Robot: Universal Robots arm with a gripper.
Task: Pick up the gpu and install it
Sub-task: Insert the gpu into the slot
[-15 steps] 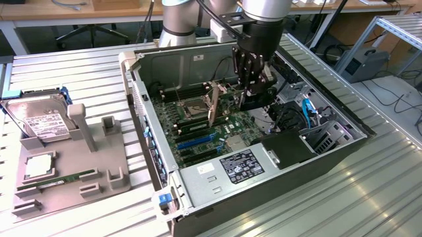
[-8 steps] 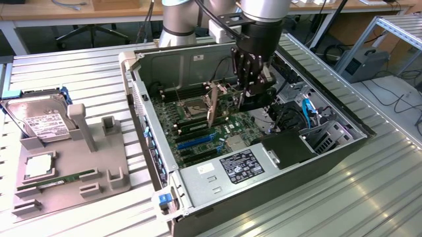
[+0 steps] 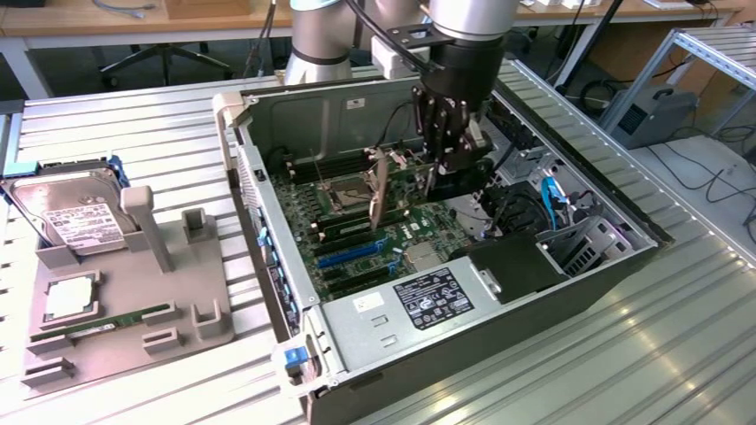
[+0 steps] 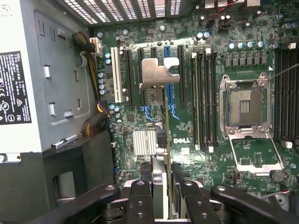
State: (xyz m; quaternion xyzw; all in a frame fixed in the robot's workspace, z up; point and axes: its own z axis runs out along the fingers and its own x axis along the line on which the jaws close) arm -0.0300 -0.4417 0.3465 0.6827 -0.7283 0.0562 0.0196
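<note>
Inside the open computer case [image 3: 254, 150], my gripper [image 3: 455, 173] is shut on the gpu [image 3: 396, 181] and holds it upright above the motherboard [image 3: 354, 239]. The card's silver end bracket [image 3: 381, 202] points toward the case wall with the slot openings. In the wrist view the gpu [image 4: 161, 135] is seen edge-on, running from between my black fingers [image 4: 140, 198] out to its bent silver bracket tab [image 4: 159, 72]. It hangs over the row of expansion slots, roughly in line with a blue slot [image 4: 167, 58]. Whether the card touches a slot I cannot tell.
A grey power supply [image 3: 413, 301] fills the case's near end. The open CPU socket [image 4: 245, 107] lies beside the RAM slots [image 4: 205, 93]. Outside the case, a grey fixture [image 3: 130, 345] carries a hard drive [image 3: 71, 221] and a RAM stick [image 3: 101, 323].
</note>
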